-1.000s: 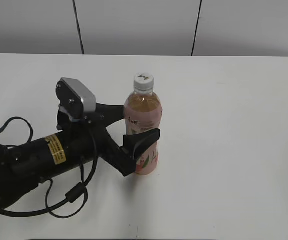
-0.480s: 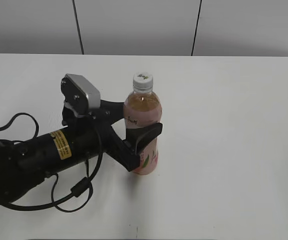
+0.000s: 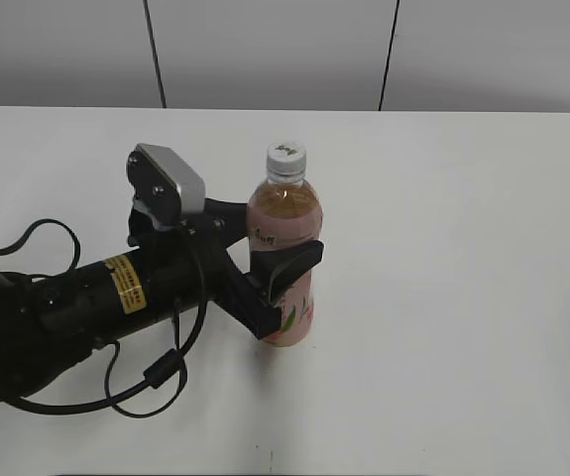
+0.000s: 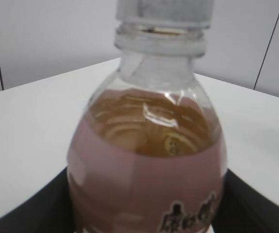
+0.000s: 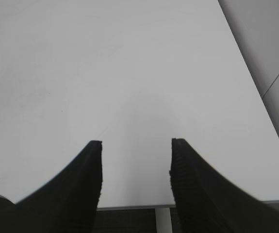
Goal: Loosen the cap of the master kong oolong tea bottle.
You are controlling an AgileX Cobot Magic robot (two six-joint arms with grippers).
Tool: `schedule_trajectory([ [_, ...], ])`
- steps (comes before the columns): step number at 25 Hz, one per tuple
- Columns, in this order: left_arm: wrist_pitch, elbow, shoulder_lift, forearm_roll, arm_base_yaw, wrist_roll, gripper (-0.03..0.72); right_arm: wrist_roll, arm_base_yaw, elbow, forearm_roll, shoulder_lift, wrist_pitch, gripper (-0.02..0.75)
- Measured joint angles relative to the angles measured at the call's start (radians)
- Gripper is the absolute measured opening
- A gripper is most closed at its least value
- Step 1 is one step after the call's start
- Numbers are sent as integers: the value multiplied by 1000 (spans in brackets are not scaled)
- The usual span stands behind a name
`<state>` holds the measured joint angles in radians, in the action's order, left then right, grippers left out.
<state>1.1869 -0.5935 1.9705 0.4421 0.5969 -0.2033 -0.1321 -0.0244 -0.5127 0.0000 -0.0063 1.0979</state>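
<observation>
The master kong oolong tea bottle (image 3: 285, 213) stands upright on the white table, with amber tea and a pink label. Its white cap (image 3: 285, 159) with a small green mark is on top. My left gripper (image 3: 265, 246) reaches in from the left and is shut on the bottle's body at label height, one finger in front and one behind. In the left wrist view the bottle (image 4: 144, 165) fills the frame, the cap (image 4: 163, 9) is cut off at the top edge, and black fingers (image 4: 42, 208) press both sides. My right gripper (image 5: 135, 145) is open and empty.
The white table (image 3: 463, 297) stretches right of the bottle. A grey panelled wall (image 3: 265, 50) runs behind it. The left arm's black cable (image 3: 146, 387) loops on the table at the front left. The right wrist view shows the table's edge (image 5: 202, 203) below the jaws.
My left gripper has closed on the bottle. The bottle has shifted slightly to the right.
</observation>
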Motion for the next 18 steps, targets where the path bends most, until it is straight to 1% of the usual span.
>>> schedule_trajectory([
  [6, 6, 0, 0, 7, 0, 0, 448, 0, 0, 0, 0, 0, 0, 355],
  [11, 7, 0, -1, 47, -1, 2, 448, 0, 0, 0, 8, 0, 0, 355],
  [18, -16, 58, -57, 74, -1, 4, 448, 0, 0, 0, 8, 0, 0, 355],
])
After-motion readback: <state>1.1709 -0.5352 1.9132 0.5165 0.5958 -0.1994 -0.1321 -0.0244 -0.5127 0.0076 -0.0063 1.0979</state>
